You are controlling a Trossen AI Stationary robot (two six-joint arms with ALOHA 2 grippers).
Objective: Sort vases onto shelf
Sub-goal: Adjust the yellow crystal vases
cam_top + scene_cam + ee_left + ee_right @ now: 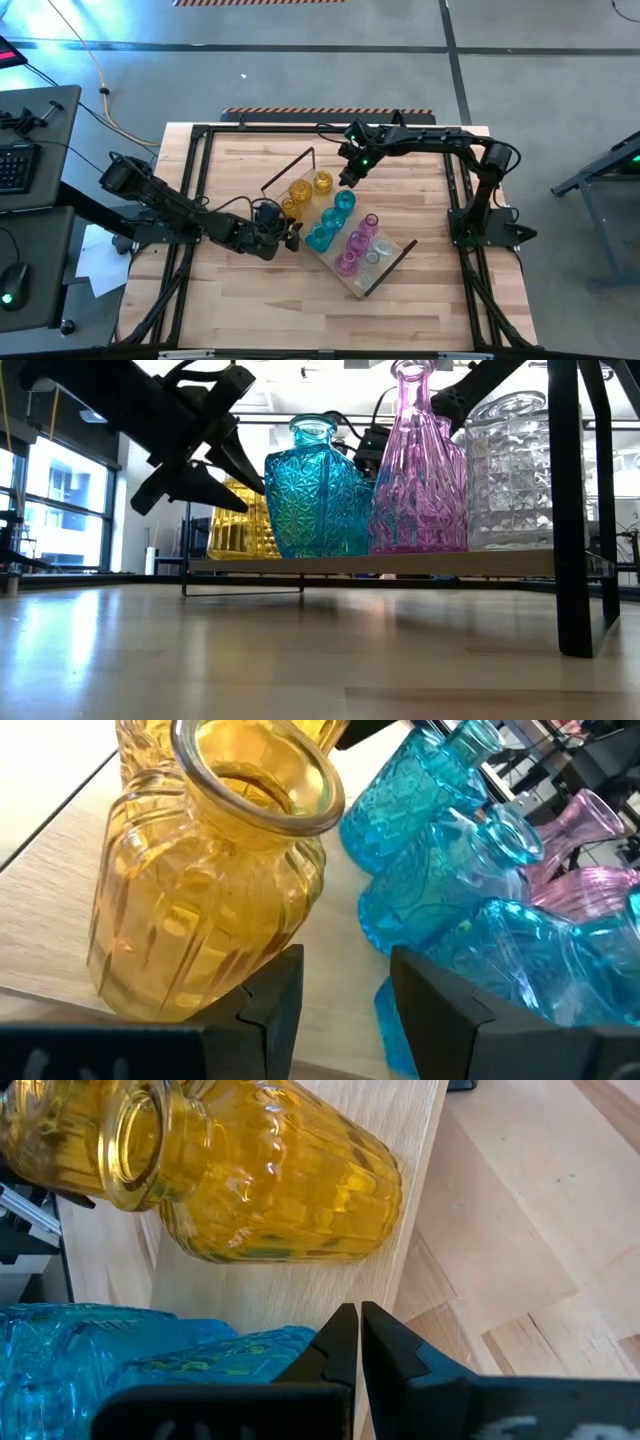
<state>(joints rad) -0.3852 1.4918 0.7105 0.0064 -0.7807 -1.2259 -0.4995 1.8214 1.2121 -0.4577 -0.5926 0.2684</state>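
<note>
The shelf lay slantwise across the table, carrying the vases in colour groups: yellow at its far-left end, then blue, pink and clear. The left gripper stood at the shelf's near-left edge, fingers apart and empty, with a yellow vase upright just ahead and to one side of the gap, and a blue vase to the other. That vase's long axis ran vertical, mouth up. The right gripper, fingers together, hovered at the shelf's far edge beside another yellow vase. The right arm appeared the nearer for any further adjustment there.
</note>
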